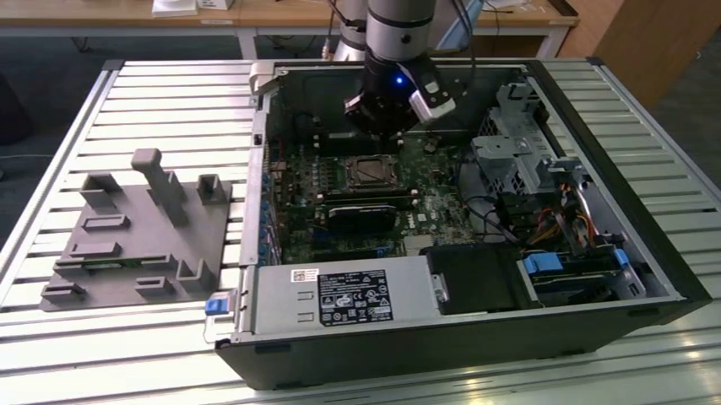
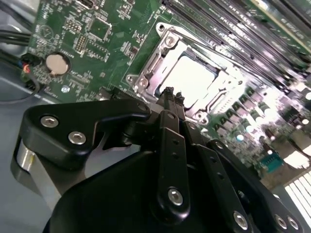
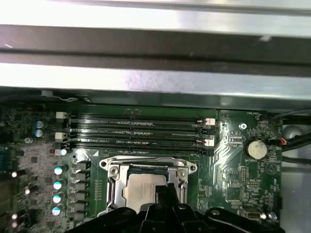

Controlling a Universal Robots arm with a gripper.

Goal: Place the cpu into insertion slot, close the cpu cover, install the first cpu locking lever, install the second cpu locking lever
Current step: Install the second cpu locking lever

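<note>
Inside insertion slot [image 3: 146, 187], cpu [image 3: 142, 190], end effector [image 2: 168, 93] above

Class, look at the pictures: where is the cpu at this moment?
In both wrist views the cpu sits in the insertion slot on the green board, beside the memory slots, just beyond the end effector.

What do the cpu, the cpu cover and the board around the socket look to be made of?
The cpu: pale silvery metal top, matte with glare. The cpu cover: thin bright metal frame, likely stamped steel, shiny edges. The board: green laminate, probably fibreglass, with fine traces and soldered parts.
</note>
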